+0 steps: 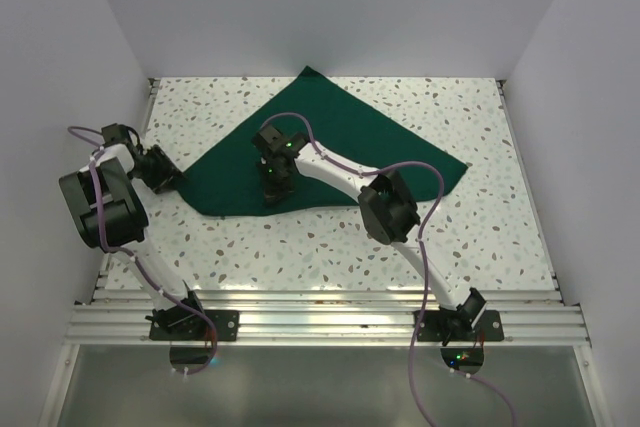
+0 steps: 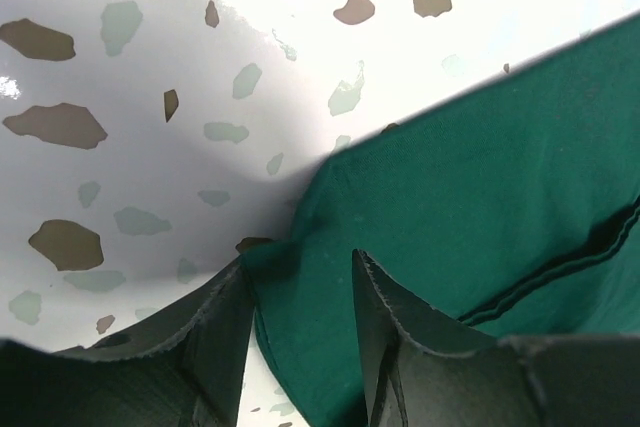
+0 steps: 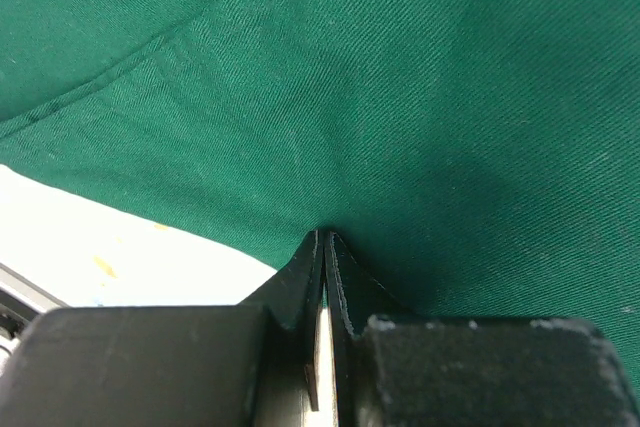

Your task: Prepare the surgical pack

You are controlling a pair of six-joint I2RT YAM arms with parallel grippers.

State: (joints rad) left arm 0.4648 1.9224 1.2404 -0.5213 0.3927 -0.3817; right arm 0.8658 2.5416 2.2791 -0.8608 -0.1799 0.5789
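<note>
- The top camera is looking down from high up, far off, seeing the whole table (image 1: 300, 257).
- Both wrist cameras are looking very close at the green cloth (image 2: 470, 187), also seen from above.

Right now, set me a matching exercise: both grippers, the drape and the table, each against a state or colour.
Things:
1. left gripper
2. right gripper
3. drape
4. table

States or colours:
a. dark green
b. jaws shut, tips at the drape
c. white with speckles
d. jaws apart, astride a drape corner

Pairs: 1-d, 2-b, 3-a, 4-c
</note>
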